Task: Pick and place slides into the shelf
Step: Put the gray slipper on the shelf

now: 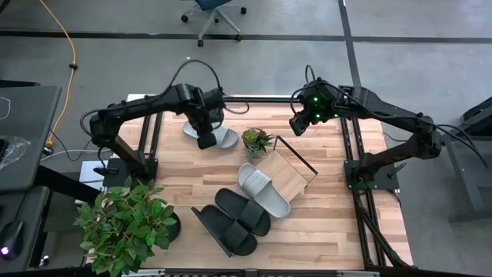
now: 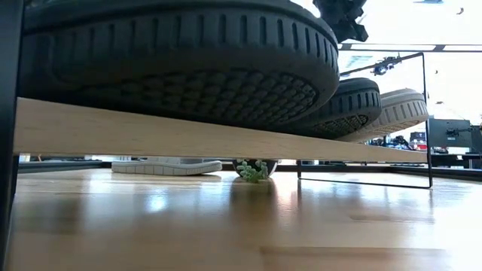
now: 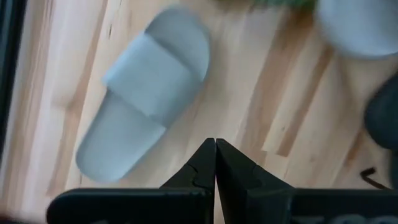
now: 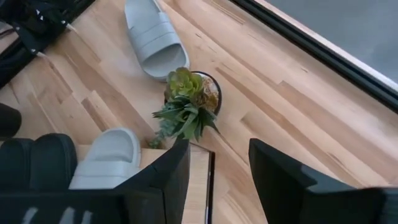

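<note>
One light grey slide (image 1: 219, 135) (image 3: 146, 93) (image 4: 152, 37) lies sole-down on the table near its far edge. My left gripper (image 1: 206, 140) (image 3: 215, 146) hovers over it, shut, with its tips beside the slide's heel end. The shelf (image 1: 290, 175) (image 2: 151, 132) stands slantwise about the middle of the table. On its plank rest two black slides (image 1: 242, 211) (image 2: 173, 68) and one grey slide (image 1: 263, 189) (image 2: 399, 113). My right gripper (image 1: 298, 125) (image 4: 219, 149) is open, high above the shelf's far end and holding nothing.
A small potted succulent (image 1: 256, 140) (image 4: 189, 102) stands between the loose grey slide and the shelf's far end. A big leafy plant (image 1: 127, 223) fills the table's near left corner. Black rails edge the table. Bare wood lies to the right of the succulent.
</note>
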You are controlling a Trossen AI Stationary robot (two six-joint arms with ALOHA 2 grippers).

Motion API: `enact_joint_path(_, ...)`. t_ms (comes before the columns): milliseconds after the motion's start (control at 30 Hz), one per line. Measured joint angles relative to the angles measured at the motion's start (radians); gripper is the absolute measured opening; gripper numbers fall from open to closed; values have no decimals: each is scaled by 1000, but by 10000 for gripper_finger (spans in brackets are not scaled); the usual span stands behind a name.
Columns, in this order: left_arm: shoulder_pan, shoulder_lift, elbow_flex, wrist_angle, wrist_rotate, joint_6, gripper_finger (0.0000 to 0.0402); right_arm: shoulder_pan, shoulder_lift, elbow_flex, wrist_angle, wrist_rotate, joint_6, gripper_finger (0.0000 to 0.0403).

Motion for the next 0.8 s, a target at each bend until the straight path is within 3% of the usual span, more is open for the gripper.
enact_joint_path(133,-36,-40,-107,73,-72,-95,1,0,0,0,1,9,-22,156)
enact_joint_path(333,-45,-149,-267,332,-92,-209,1,-2,0,0,2,5,-46,156)
enact_joint_path(600,-18,-295,-448,474,-149,-324,1,-2,0,0,2,-40,-56,156)
enact_joint_path(800,-19,-389,-639,750,-160,-405,1,-2,0,0,2,-43,-65,156)
